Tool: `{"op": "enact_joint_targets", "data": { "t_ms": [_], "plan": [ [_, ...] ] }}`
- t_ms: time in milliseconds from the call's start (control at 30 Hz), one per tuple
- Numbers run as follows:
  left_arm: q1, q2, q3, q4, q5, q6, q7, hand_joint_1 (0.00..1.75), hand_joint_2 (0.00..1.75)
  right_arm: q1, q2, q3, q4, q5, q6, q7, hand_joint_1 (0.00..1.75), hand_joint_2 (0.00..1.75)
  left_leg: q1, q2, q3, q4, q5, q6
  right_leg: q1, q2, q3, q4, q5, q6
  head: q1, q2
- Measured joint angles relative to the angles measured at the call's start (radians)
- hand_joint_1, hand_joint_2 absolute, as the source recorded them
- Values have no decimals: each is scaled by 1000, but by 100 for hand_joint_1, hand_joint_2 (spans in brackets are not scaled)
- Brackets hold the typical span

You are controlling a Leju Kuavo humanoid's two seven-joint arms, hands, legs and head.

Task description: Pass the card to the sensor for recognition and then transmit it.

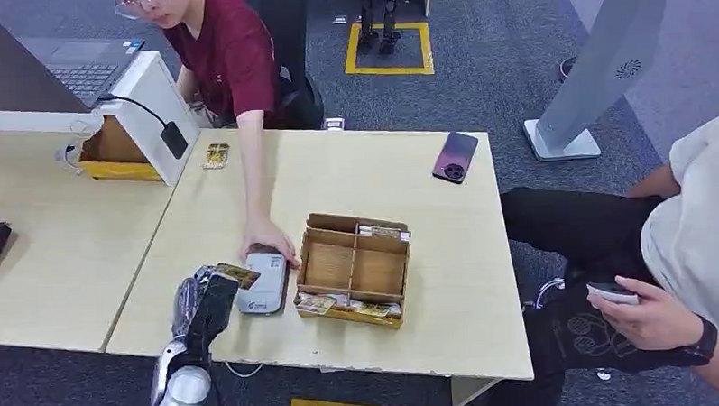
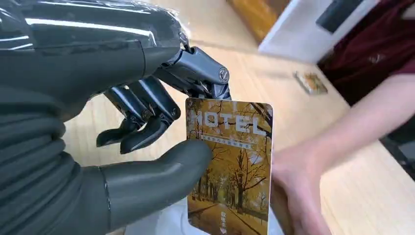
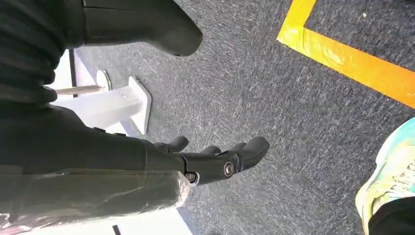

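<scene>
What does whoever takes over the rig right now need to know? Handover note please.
Left robot hand: pinches the card between thumb and fingers, right beside the grey sensor, over the table.
Right robot hand: hangs over the carpet, holds nothing, fingers apart.
A person's hand rests on the far end of the sensor. The box with more cards sits next to it.
Done: card picked up and brought to the sensor.
Left: confirm the read, then pass the card on.
</scene>
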Motion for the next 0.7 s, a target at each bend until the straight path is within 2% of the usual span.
{"op": "enact_joint_targets", "data": {
  "t_ms": [133,467,567,700],
  "plan": [
    [-14,-1,3,19,-69,46,20,175,175,0,0,-2,0,9,0,-1,0,175,0,0,0,0,0,0,0,0,0,0,0,0,0,0],
    [-21,-3,4,39,-101,45,23,175,175,0,1,-3,0,18,1,-1,0,175,0,0,0,0,0,0,0,0,0,0,0,0,0,0],
    [-19,-9,5,40,-48,-6,-5,175,175,0,1,-9,0,23,1,-1,0,175,0,0,0,0,0,0,0,0,0,0,0,0,0,0],
    [15,-17,9,-23,216,-167,-96,175,175,1,1,-25,0,27,0,-3,0,175,0,0,0,0,0,0,0,0,0,0,0,0,0,0]
  ]
}}
